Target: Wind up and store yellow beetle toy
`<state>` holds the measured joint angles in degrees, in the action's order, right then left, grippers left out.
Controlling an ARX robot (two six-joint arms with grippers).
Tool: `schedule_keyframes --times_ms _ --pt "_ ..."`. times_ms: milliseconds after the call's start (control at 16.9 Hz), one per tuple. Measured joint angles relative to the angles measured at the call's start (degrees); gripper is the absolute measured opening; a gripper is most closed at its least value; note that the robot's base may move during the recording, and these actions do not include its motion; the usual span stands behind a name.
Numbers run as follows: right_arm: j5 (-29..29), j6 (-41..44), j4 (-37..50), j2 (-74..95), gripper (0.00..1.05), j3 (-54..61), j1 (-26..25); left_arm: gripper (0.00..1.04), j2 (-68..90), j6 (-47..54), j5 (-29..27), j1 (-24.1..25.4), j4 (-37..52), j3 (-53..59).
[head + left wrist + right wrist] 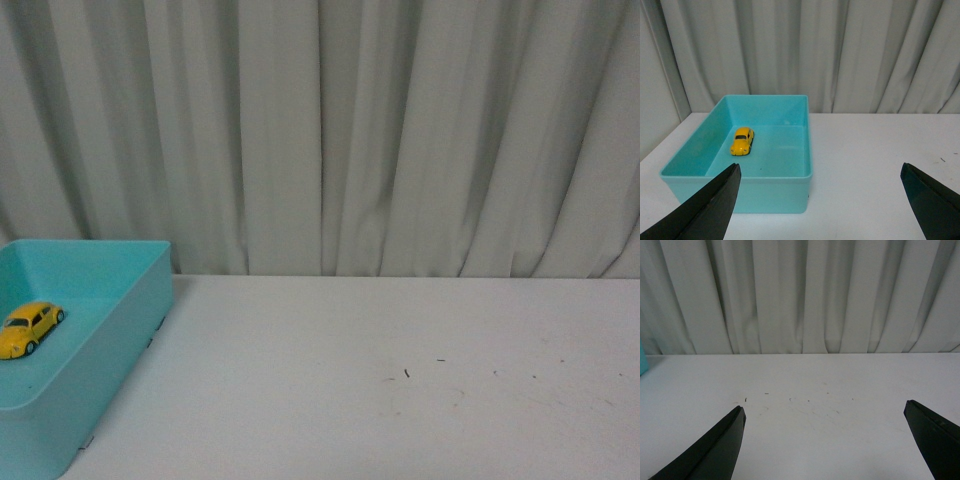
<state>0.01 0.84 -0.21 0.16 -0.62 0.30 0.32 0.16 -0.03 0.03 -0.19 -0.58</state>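
The yellow beetle toy (29,328) lies on its wheels inside a turquoise plastic bin (120,330) at the table's left. In the left wrist view the toy (742,140) sits on the bin's floor toward the far left, and the bin (790,195) stands in front of my left gripper (820,172). That gripper is open and empty, well short of the bin. My right gripper (824,412) is open and empty above the bare white table. Neither gripper shows in the front view.
The white table (400,400) runs right of the bin with a few small dark specks (406,373). A pale pleated curtain (350,130) hangs along the table's far edge. A sliver of the bin (642,362) shows in the right wrist view.
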Motion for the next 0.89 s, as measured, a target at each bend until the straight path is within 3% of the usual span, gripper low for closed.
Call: schedule_keyframes --times_ms 888 --pt "-0.02 0.00 0.11 0.00 0.98 0.00 0.02 0.98 0.00 0.02 -0.02 0.00 0.09 0.02"
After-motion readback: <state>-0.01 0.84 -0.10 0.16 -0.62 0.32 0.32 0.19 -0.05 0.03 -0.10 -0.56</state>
